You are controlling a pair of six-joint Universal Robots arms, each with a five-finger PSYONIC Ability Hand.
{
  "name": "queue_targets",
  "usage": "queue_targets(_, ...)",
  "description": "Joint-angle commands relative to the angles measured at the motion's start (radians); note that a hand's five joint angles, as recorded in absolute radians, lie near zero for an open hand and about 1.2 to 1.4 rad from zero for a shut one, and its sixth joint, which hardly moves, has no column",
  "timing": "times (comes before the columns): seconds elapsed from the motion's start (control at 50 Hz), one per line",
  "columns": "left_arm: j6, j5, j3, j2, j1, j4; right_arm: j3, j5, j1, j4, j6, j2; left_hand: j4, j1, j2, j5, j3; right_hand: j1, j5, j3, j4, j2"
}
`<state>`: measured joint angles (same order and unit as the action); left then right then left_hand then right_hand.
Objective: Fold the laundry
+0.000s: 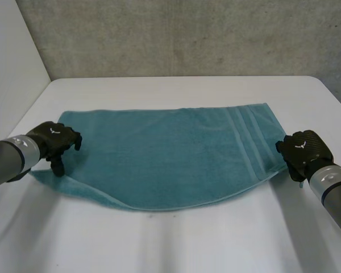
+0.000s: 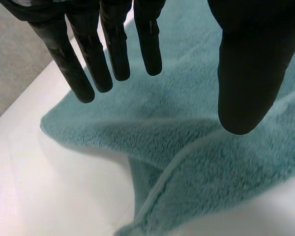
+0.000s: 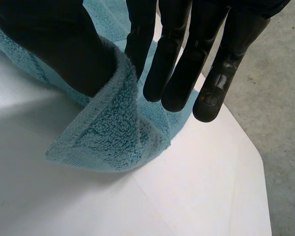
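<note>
A teal towel [image 1: 170, 153] lies folded in half across the white table [image 1: 176, 244], with its striped end on the right. My left hand [image 1: 54, 139] hovers over the towel's left end. Its fingers [image 2: 113, 49] are straight and apart from the thumb, with nothing between them. Below them the towel's left corner [image 2: 211, 162] lies loose with its two layers slightly apart. My right hand [image 1: 304, 149] is at the right end. Its thumb [image 3: 64, 44] and fingers pinch the towel's near right corner [image 3: 108, 137], lifted a little off the table.
A grey wall [image 1: 187, 34] stands behind the table and a white panel [image 1: 11, 57] at the left. The table's right edge [image 3: 255, 152] runs close to my right hand, with grey floor beyond it. Bare tabletop lies in front of the towel.
</note>
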<state>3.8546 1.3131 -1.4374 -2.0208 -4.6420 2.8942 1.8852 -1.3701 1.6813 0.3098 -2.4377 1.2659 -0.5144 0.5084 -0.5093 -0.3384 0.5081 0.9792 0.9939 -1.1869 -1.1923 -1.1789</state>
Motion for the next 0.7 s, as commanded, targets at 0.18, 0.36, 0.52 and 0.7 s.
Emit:
queue_targets(0.18, 0.032, 0.006, 0.019, -0.096, -0.015, 0.066, 0.002, 0.003, 0.001, -0.002, 0.008, -0.014, -0.066, 0.072, -0.071, -0.068, 0.072, 0.417, 0.228, -0.209, -0.204, -0.217)
queue_targets(0.36, 0.079, 0.012, -0.006, -0.059, -0.018, 0.056, 0.000, 0.003, 0.001, -0.002, 0.009, -0.030, -0.139, 0.145, -0.144, -0.141, 0.145, 0.417, 0.228, -0.209, -0.204, -0.217)
queue_targets(0.52, 0.069, 0.009, -0.061, 0.028, -0.066, 0.033, -0.008, 0.002, 0.000, -0.002, 0.009, -0.040, -0.348, 0.354, -0.353, -0.349, 0.354, 0.417, 0.228, -0.209, -0.204, -0.217)
queue_targets(0.7, 0.069, 0.005, -0.149, 0.086, -0.096, -0.007, -0.008, 0.002, 0.000, -0.003, 0.011, -0.042, -0.330, 0.336, -0.336, -0.332, 0.337, 0.417, 0.228, -0.209, -0.204, -0.217)
